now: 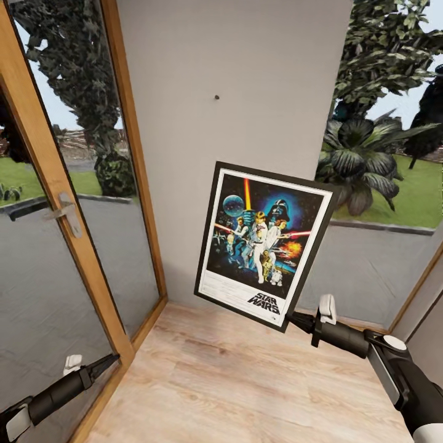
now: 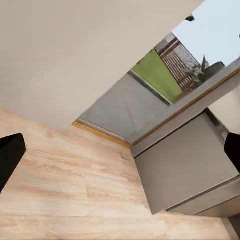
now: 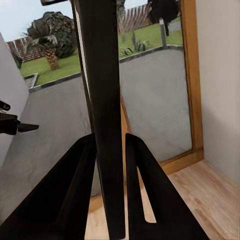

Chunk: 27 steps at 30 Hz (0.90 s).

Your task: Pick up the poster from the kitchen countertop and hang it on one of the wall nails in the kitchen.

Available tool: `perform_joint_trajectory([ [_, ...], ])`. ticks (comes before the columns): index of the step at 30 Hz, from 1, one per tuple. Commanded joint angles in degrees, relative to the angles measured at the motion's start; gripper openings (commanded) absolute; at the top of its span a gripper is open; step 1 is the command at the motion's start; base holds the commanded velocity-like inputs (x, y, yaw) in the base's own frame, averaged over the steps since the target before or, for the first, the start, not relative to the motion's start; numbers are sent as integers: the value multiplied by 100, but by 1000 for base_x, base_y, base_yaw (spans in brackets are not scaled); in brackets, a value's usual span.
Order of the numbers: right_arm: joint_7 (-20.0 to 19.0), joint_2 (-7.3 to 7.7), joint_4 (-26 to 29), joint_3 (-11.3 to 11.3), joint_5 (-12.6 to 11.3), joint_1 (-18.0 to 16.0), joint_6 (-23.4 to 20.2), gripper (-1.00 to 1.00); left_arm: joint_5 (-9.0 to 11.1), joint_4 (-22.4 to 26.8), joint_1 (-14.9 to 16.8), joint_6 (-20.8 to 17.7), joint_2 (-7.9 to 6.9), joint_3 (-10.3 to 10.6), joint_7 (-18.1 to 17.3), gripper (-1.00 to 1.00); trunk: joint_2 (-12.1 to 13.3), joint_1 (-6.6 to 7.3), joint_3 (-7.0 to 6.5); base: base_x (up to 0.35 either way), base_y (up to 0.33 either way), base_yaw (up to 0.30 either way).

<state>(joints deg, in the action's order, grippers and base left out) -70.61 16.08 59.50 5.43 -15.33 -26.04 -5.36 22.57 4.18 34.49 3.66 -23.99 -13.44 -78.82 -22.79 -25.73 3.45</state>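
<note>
The Star Wars poster [image 1: 264, 243] hangs tilted in the air in front of the pale grey wall, its picture side facing me. My right gripper [image 1: 295, 320] is shut on its lower right corner. In the right wrist view the poster's black edge [image 3: 102, 90] runs between the two fingers [image 3: 75, 190] of that gripper [image 3: 110, 139]. A tiny dark wall nail [image 1: 216, 97] sits on the plaster above and slightly left of the poster's top edge. My left gripper [image 1: 101, 366] is low at the left, open and holding nothing, its fingers [image 2: 10, 155] spread wide. The kitchen countertop is out of view.
A wood-framed glass door with a metal handle [image 1: 64, 212] stands at the left. A large window [image 1: 381, 184] fills the right side. Pale wooden floor [image 1: 246, 381] lies below. A grey cabinet [image 2: 185, 165] stands by the window corner.
</note>
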Motion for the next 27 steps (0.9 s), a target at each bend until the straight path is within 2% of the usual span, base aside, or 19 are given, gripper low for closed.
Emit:
perform_joint_trajectory([
  [1,-32,0,1,2,-32,-6,-73,-100,-42,-5,5,38,0,-44,-13,100,-13,-5,13,152,285,-155],
  [17,-37,8,1,2,-33,-6,-72,-100,-42,-5,5,47,0,-44,-20,100,-13,-5,-11,74,103,-267],
  [27,-36,3,1,2,-32,-6,-70,-100,-42,-5,5,47,0,-44,-20,100,-13,-5,-13,115,213,-47],
])
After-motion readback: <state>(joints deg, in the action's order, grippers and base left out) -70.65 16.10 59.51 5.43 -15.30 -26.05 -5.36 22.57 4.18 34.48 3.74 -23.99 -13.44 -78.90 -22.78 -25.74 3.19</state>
